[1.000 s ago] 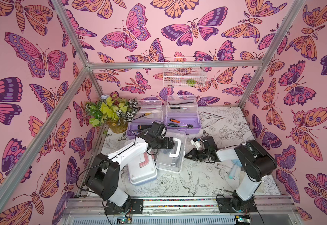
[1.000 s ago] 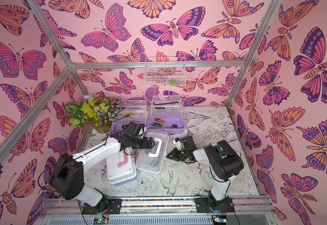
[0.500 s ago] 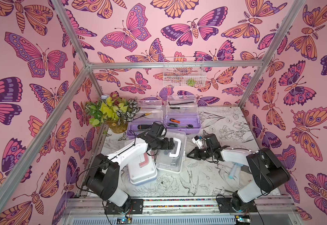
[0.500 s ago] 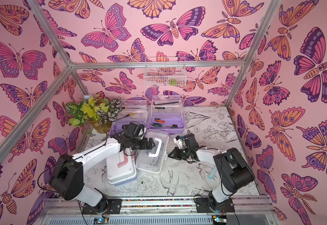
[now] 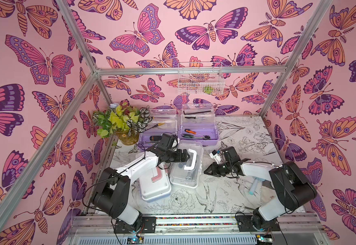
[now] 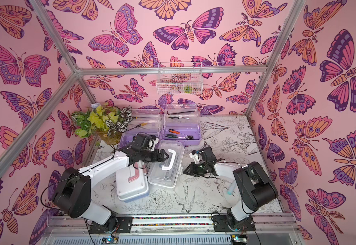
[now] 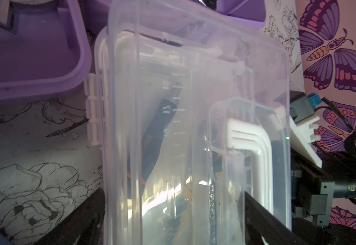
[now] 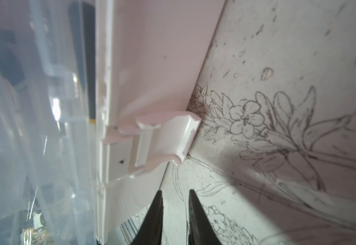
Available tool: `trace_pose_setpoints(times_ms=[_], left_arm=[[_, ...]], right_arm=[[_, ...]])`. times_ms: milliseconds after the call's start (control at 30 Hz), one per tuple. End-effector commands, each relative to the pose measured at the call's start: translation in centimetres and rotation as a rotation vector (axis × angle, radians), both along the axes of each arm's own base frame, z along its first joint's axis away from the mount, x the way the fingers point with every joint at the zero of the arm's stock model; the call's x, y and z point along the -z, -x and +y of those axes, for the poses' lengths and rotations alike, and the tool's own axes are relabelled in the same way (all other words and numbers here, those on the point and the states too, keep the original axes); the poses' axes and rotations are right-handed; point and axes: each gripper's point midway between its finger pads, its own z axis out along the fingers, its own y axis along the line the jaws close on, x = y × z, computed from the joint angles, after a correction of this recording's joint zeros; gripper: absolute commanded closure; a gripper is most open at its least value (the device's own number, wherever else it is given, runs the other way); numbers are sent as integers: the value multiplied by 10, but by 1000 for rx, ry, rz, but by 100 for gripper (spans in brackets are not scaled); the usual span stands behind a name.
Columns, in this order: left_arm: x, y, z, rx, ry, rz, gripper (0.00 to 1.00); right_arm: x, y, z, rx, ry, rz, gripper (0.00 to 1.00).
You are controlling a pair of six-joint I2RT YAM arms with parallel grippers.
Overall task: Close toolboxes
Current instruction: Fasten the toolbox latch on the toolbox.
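Four toolboxes are seen on the tabletop, and the task is judged to be somewhere near its midpoint.

Against the rear edge, the two lilac toolboxes [image 5: 198, 135] [image 5: 146, 137] are found with their clear lids [image 5: 197, 116] standing upright. Hand tools lie exposed in both trays, so neither has been closed.

Toward the front-left corner, the light-blue toolbox [image 5: 153, 186] is seen with its white lid down flat. Whether its catch is engaged cannot be told.

Near the middle of the tabletop, touching that box, the white toolbox [image 5: 183, 180] is shown with its clear lid lowered. In the right wrist view its latch [image 8: 164, 137] is seen sticking out from the side wall toward the tabletop, so it is judged unfastened.

The left claw [image 5: 184, 156] is held over this lid beside the white handle [image 5: 191, 161], its jaws spread wide and nothing grasped. It is probably placed there to keep the lid down.

The right claw [image 8: 175, 197] is aimed at the latch side, just short of it. Its fingers are parted only a little, with bare tabletop showing between them and nothing held.

Left to be done: the white box's latch is to be snapped shut, and both lilac lids are to be lowered and fastened.
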Motion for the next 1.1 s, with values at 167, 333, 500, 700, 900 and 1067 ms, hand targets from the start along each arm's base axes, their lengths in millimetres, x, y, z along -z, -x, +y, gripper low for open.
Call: trace_pose_setpoints(times_ms=[167, 333, 500, 700, 900, 1067], left_arm=[[40, 32, -24, -1, 20, 176, 10], [46, 23, -4, -53, -11, 163, 12], [65, 19, 21, -101, -6, 201, 14], [74, 17, 41, -145, 16, 222, 16], [75, 18, 44, -151, 26, 229, 17], [78, 18, 44, -151, 23, 233, 18]], right_arm=[[-14, 5, -38, 44, 17, 15, 77], [-13, 4, -35, 59, -12, 13, 76], [-11, 4, -35, 71, -24, 17, 76], [-12, 3, -34, 87, -37, 12, 76], [-16, -9, -24, 113, -117, -4, 72], [-16, -23, -16, 125, -154, -16, 71]])
